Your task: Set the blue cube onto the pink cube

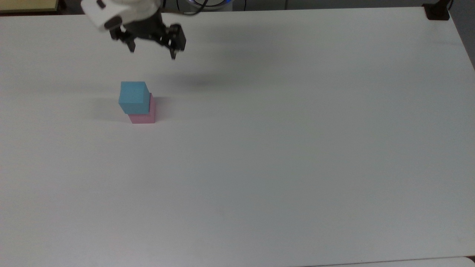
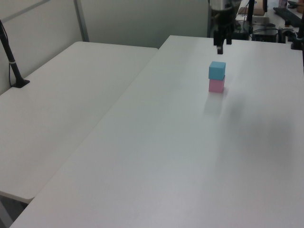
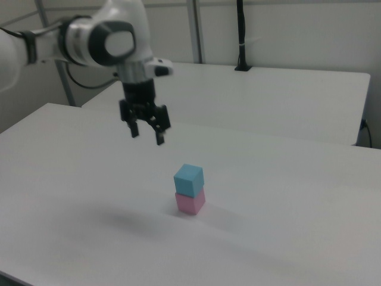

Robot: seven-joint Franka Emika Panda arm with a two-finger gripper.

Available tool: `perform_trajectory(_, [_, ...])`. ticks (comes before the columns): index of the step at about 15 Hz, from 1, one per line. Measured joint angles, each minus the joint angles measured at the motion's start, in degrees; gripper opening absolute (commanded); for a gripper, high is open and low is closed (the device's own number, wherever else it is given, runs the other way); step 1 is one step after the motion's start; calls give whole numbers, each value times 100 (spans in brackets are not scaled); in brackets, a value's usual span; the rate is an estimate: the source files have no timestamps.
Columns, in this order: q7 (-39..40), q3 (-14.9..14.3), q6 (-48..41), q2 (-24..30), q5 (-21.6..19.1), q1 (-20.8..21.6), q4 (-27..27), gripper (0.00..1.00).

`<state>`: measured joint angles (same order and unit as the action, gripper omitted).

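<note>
The blue cube (image 1: 133,97) sits on top of the pink cube (image 1: 144,114), both matte with plain faces, sharp edges and about equal size. The stack stands on the white table (image 1: 282,148), which has a smooth, slightly glossy top. In the top view the blue cube is offset toward the top view's left, leaving a strip of pink exposed on the right side. In the right view the offset is small; the blue cube (image 3: 189,179) looks slightly rotated against the pink cube (image 3: 190,202).

The gripper (image 1: 152,52) is raised clear of the stack with its black fingers spread apart and nothing between them. The right view shows the gap best: gripper (image 3: 146,136) above and to the right view's left of the cubes, with the white rounded arm links (image 3: 107,39) behind it.

The left view adds a second white table (image 2: 61,109) butted alongside, and a black post (image 2: 11,59) standing on it. There the gripper (image 2: 222,47) hangs above the blue cube (image 2: 217,70).
</note>
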<state>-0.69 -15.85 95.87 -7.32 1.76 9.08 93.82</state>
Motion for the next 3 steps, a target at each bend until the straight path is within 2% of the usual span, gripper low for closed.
perform_trajectory(3, [-34,159,-577,546,164,-83,10,100])
